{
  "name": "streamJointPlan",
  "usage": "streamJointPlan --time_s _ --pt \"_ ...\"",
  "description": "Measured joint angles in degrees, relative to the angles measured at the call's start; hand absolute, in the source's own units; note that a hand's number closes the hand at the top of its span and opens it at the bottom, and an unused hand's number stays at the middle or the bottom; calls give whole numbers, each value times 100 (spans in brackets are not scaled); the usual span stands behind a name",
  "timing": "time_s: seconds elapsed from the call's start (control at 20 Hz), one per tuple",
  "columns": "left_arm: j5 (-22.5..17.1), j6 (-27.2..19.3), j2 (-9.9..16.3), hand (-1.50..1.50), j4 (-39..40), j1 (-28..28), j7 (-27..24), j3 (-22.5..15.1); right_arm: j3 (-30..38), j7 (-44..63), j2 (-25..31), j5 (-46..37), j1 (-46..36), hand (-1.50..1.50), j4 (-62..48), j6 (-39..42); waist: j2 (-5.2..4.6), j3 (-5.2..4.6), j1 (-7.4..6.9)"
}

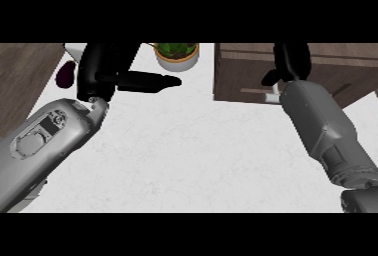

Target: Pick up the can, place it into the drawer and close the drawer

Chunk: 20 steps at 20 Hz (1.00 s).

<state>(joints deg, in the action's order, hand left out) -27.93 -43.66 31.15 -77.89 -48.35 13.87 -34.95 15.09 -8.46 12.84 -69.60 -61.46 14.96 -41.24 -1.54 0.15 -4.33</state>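
The white bench (192, 150) fills most of the view, and up at the top right sits the brown drawer (251, 75), its front panel facing us with a pale handle (267, 95) at the lower edge. The right hand (289, 62) is up against that drawer front, just above the handle; it shows as a dark shape and I cannot tell how its fingers stand. Over on the other side the left hand (111, 67) is raised near the top left, thumb stuck out sideways toward the potted plant (177, 54), fingers looking relaxed and apart, clamped on nothing that I can see.

Now, the can: I cannot find it anywhere in this view. It is not on the open bench, and whether it is inside the drawer or hidden behind the right hand is impossible to say.

The risk, as I judge it: if the drawer gets pushed shut while the can sits proud of the rim, it jams. The right hand could also slip off that small handle. The small purple object (65, 74) beside the left hand could be knocked by that forearm.
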Motion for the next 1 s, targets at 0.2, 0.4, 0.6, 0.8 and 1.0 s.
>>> streamJointPlan --time_s 0.2,0.4,0.6,0.8,1.0 --pt "39 -6 3 -150 -61 166 -87 35 327 -531 -53 410 -53 -150 36 110 -11 11 52" --pt "33 29 68 -150 -171 321 -129 103 699 -1045 -111 849 -87 -150 91 289 -12 16 85" --pt "67 32 79 -150 -200 475 -169 119 1138 -1489 -297 1412 -210 -150 167 589 -6 18 101" --pt "84 39 122 -150 -287 641 -210 176 1671 -1762 -522 2100 -359 -150 256 994 25 20 141" --pt "107 89 187 -150 -365 760 -226 292 2049 -1953 -596 2606 -491 -150 261 1348 27 18 168"
